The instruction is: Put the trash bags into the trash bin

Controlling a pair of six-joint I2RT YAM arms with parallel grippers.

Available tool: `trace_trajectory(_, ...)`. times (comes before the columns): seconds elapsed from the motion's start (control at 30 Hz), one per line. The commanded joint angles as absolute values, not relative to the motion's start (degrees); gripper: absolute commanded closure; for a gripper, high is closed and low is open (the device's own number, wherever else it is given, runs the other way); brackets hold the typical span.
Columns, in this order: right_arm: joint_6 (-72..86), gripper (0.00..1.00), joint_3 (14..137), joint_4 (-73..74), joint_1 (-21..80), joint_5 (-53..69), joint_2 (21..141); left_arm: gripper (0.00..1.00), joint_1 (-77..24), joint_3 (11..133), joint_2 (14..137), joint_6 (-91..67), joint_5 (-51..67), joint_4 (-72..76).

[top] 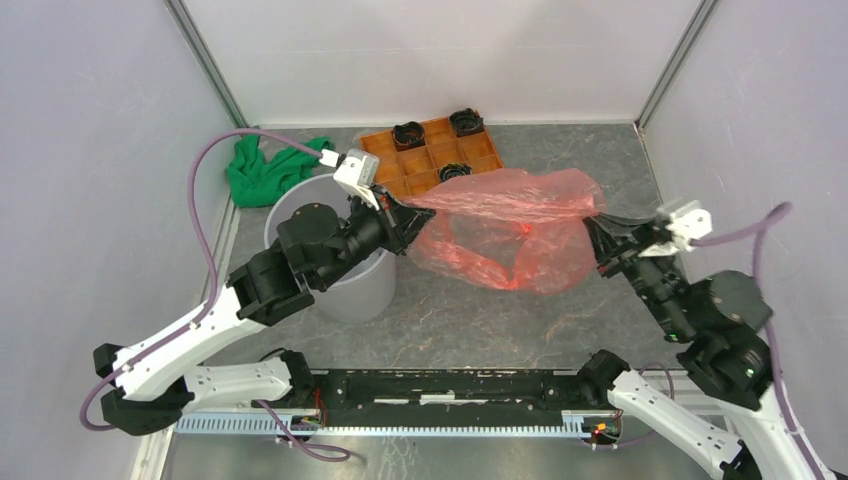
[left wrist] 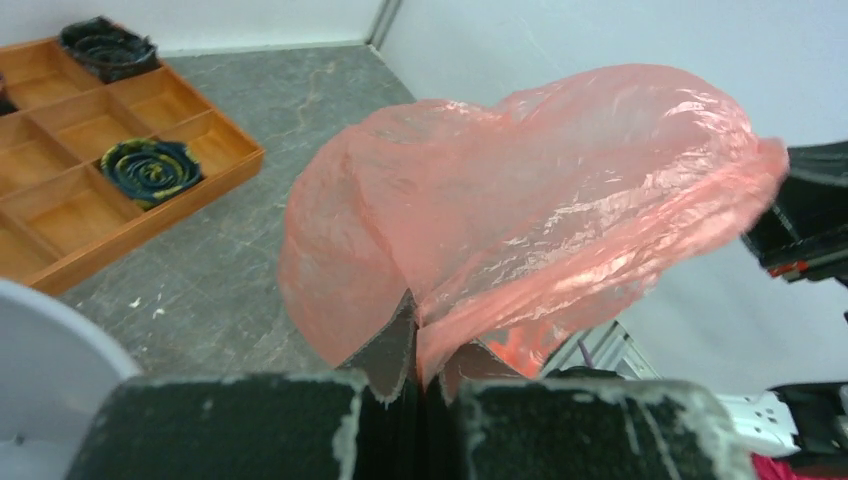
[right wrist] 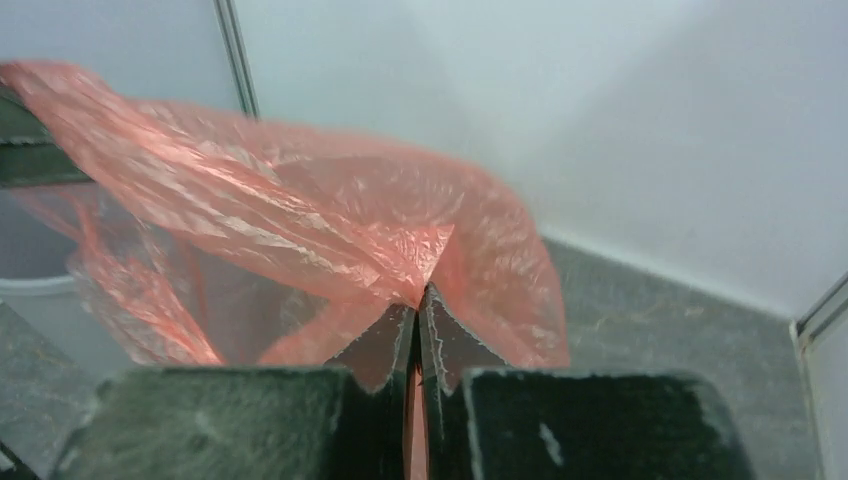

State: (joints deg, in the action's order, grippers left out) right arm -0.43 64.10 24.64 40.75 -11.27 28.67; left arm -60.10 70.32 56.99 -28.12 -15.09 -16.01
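Two grippers hold one bag between them, and none of it is in the bin [top: 368, 288]. Behind the bin and to its left a green cloth [top: 262, 171] lies crumpled on the table [top: 470, 320]. The grey bin stands upright, with the left arm [top: 300, 262] reaching across its open mouth. Just past the bin's right rim is the left gripper [top: 405, 214]. In its wrist view the fingers are pressed together, with a fold of the red film pinched between their tips. Behind the bin and to its right sits an orange tray [top: 425, 160], with three black coils [top: 466, 122] in separate compartments. The bag [top: 510, 232] hangs right of the bin, apart from it, spread into a loose, crinkled, see-through sheet that billows at the top and sags toward the table. Whether its lower edge touches the table cannot be told. Farthest right of the bin, the right gripper [top: 597, 230] grips the bag's other end. Its wrist view shows the fingers closed tight, with film caught in the seam between them.
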Motion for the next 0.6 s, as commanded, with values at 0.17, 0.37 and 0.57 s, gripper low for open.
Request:
trace_trajectory(0.17, 1.74, 0.93, 64.39, 24.78, 40.84, -8.37, 32.40, 0.98, -59.77, 78.04, 63.43, -28.69, -14.43, -20.21)
trace_trajectory(0.37, 3.67, 0.87, 59.55, 25.98, 40.83, -9.62, 31.72, 0.98, -59.77, 75.75, 64.53, -30.41, -13.36, -17.30)
trace_trajectory(0.57, 5.73, 0.99, 59.62, 27.73, 40.87, -14.71, 30.72, 0.98, -59.67, 77.90, 68.96, -30.67, -15.87, -22.33)
